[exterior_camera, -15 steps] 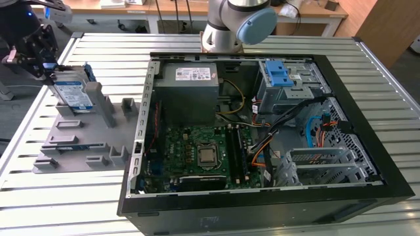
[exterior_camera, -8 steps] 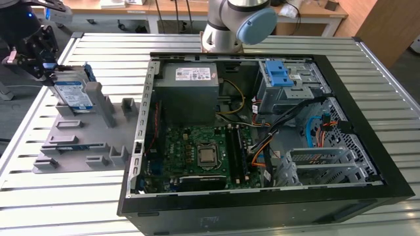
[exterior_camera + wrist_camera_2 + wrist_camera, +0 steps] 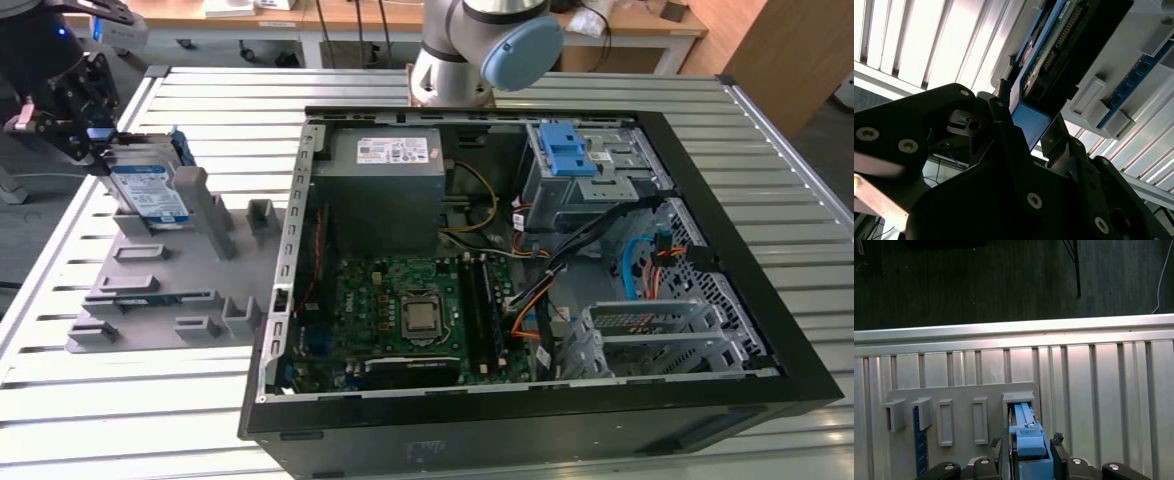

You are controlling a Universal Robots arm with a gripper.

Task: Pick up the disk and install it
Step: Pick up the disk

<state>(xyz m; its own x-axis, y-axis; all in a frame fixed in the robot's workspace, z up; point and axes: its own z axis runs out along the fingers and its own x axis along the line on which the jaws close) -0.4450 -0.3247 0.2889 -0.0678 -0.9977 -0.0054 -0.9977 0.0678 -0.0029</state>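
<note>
Silver disk (image 3: 150, 192) (blue-framed, labelled) on edge in grey rack (image 3: 174, 275)

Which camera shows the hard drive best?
The exterior view: the hard drive stands in a grey holder, label showing. The first wrist view shows its blue frame; the second wrist view, its circuit side.
</note>
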